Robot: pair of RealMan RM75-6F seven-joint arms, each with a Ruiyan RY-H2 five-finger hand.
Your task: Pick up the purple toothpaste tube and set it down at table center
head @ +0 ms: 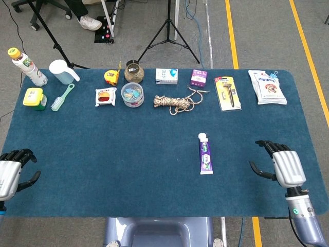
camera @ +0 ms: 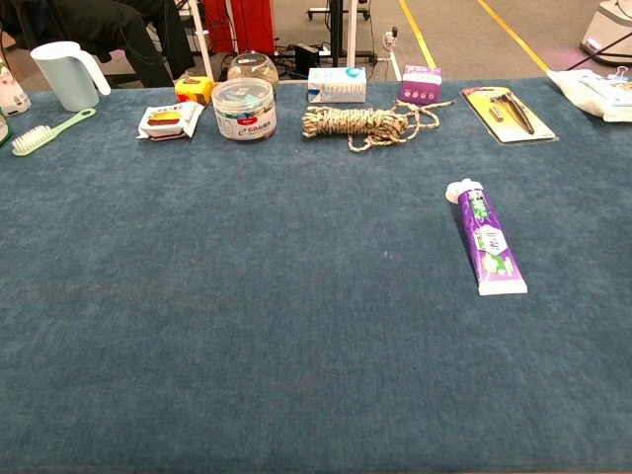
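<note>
A blue-covered worktop [head: 103, 170] fills the frame's middle. Behind it is grey floor [head: 257, 36] with yellow lines [head: 231, 33] at upper right, and a black tripod [head: 168, 31] at top centre.

Both views are evenly and fairly brightly lit, seemingly from overhead, with no harsh glare on the blue tabletop [head: 154, 154]. Shadows are soft and short, hugging the objects along the far edge. The head view is sharp across the whole tabletop, with little visible bending at its corners. The chest view is crisp through the middle, while the felt texture near the tabletop's near edge looks slightly softer and grainier
</note>
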